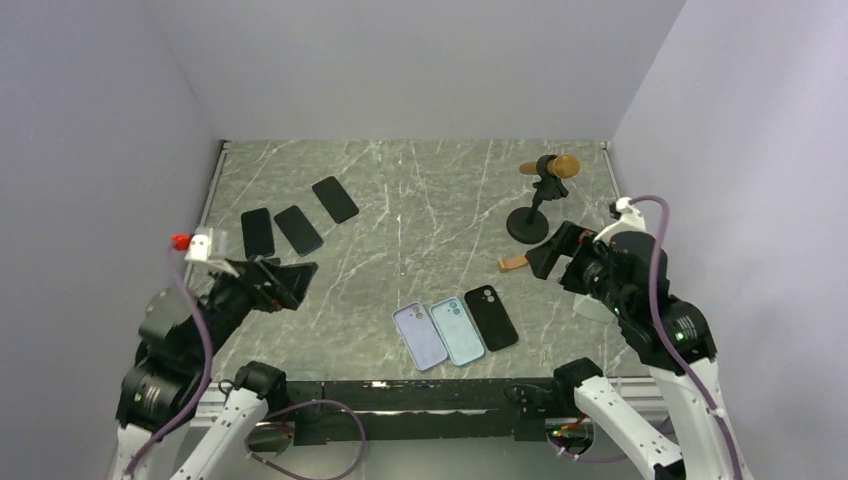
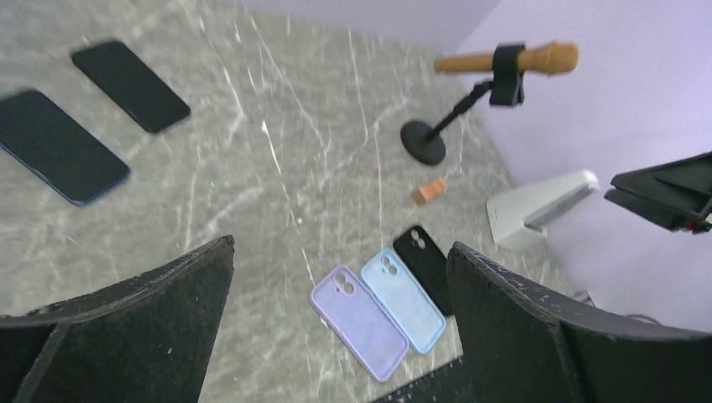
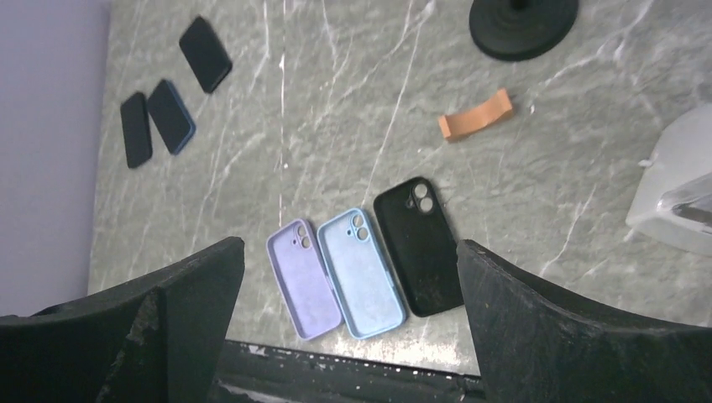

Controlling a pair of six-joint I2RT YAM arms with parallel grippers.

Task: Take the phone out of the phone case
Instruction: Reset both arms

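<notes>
Hovering high: L arm (image 1: 185,330), R arm (image 1: 650,300), fingers (image 2: 126,327) wide.

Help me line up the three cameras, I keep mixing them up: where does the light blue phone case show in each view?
Top external: low centre, the light blue case lies between the purple case and the black case.
Left wrist: bottom centre, middle of the same row.
Right wrist: lower centre, middle of the same row.
Shared landmark: the stand's round black base.
</notes>
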